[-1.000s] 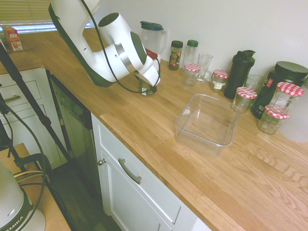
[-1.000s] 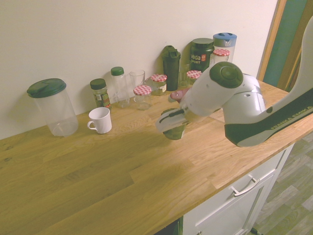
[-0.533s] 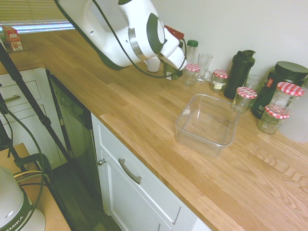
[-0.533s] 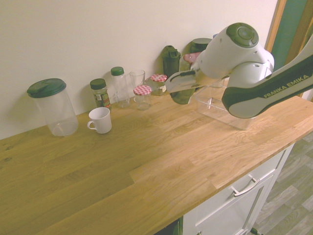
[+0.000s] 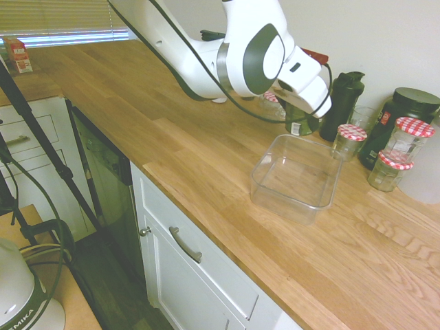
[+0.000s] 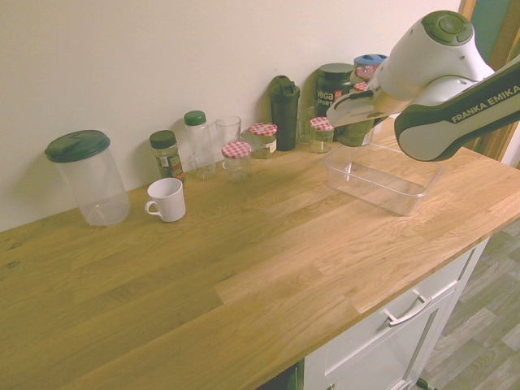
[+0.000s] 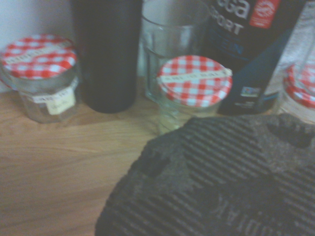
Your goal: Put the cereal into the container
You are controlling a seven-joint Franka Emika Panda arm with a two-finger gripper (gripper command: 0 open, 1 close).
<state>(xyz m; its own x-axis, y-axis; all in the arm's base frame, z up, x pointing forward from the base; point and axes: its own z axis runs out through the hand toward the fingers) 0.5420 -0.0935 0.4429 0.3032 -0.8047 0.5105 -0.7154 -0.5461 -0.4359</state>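
Note:
The cereal [image 5: 296, 119], a small dark green jar with a white label low on its side, hangs clear of the counter with my gripper [image 5: 300, 108] shut on it. It is just above the back edge of the container [image 5: 287, 201], a clear shallow square tub on the wooden counter. The second exterior view shows the cereal [image 6: 357, 132] under the gripper [image 6: 354, 120], over the far rim of the container [image 6: 363, 184]. In the wrist view a dark ribbed mass [image 7: 221, 182] fills the near part, and the container is out of that picture.
Behind the tub, along the wall, stand a black shaker bottle [image 5: 342, 103], a dark tub [image 5: 405, 110] and several glass jars with red-checked lids [image 5: 350, 141]. Further along the counter are a white mug [image 6: 166, 197], a clear jug with a dark lid [image 6: 85, 179] and spice bottles [image 6: 165, 153].
The arm has lifted the cereal off the counter and carried it along the wall side, from near the white mug to just above the container's back edge.

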